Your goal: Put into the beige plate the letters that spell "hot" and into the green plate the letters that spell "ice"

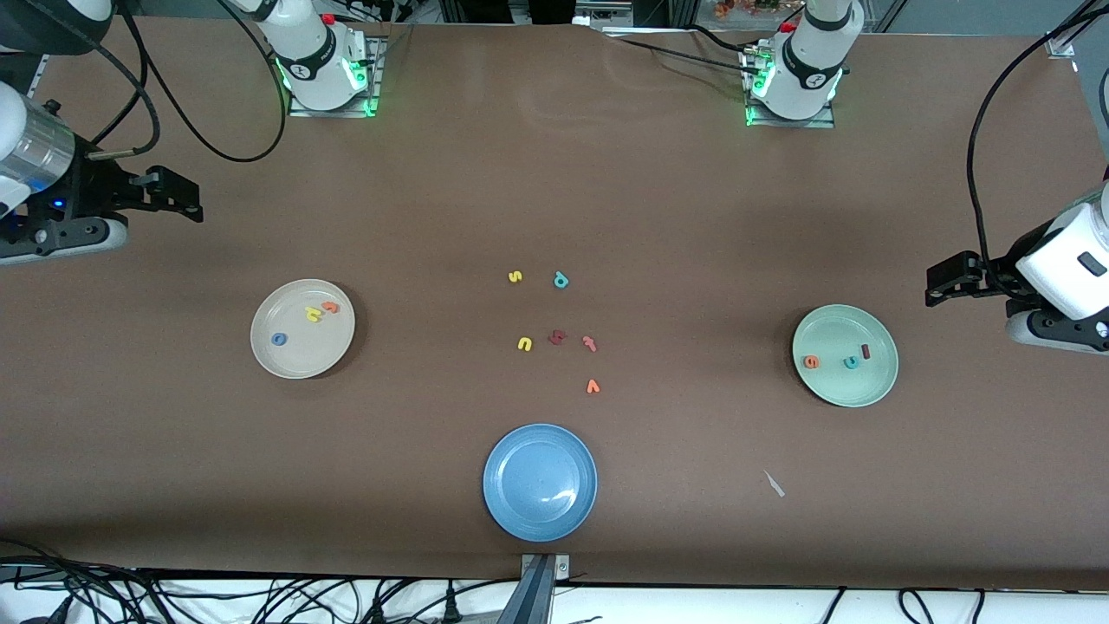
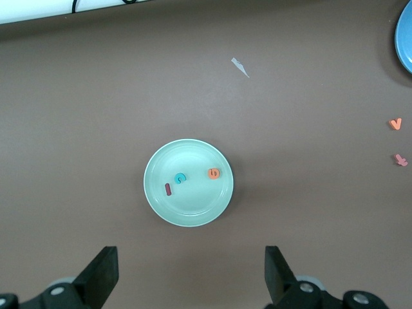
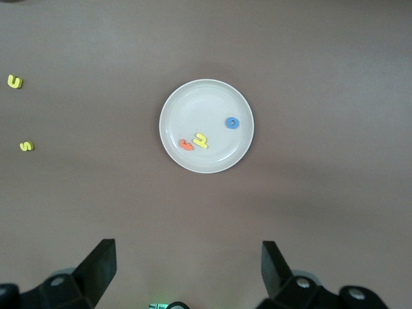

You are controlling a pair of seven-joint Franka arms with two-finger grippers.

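Note:
The beige plate (image 1: 299, 360) (image 3: 206, 96) holds a blue o (image 1: 278, 339) (image 3: 232, 122), a yellow h (image 1: 313, 315) (image 3: 201, 140) and an orange t (image 1: 330, 307) (image 3: 186, 145). In the green plate (image 1: 845, 386) (image 2: 193, 209) lie an orange e (image 1: 811, 361) (image 2: 214, 173), a teal c (image 1: 852, 362) (image 2: 180, 178) and a dark red i (image 1: 865, 351) (image 2: 168, 189). My left gripper (image 1: 944, 284) (image 2: 191, 270) hangs open and empty over bare table beside the green plate. My right gripper (image 1: 178, 198) (image 3: 190, 267) is open and empty over bare table beside the beige plate.
A blue plate (image 1: 540, 482) with nothing in it sits near the front edge. Mid-table lie loose letters: yellow s (image 1: 515, 276), teal p (image 1: 560, 279), yellow u (image 1: 524, 344), a dark red letter (image 1: 557, 337), a pinkish letter (image 1: 590, 343), orange v (image 1: 593, 386). A white scrap (image 1: 774, 484) lies nearer the camera.

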